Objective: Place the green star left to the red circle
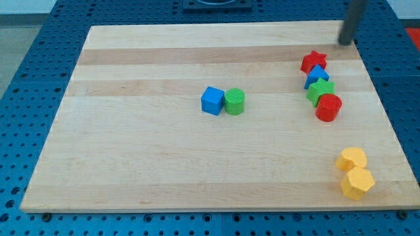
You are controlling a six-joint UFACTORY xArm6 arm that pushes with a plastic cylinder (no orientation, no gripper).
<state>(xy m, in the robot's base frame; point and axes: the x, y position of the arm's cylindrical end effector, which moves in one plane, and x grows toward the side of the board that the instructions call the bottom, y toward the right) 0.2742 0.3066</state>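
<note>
The green star (319, 90) lies at the view's right, touching the red circle (328, 107) just below and to its right. A blue block (317, 75) and a red star (314, 61) sit directly above the green star in a tight column. My tip (344, 42) is at the view's top right, above and to the right of the red star, apart from all blocks.
A blue cube (212, 100) and a green circle (234, 101) touch each other near the board's middle. Two yellow blocks (352, 159) (357, 183) sit at the bottom right near the board's edge. The wooden board (131, 131) rests on a blue pegboard.
</note>
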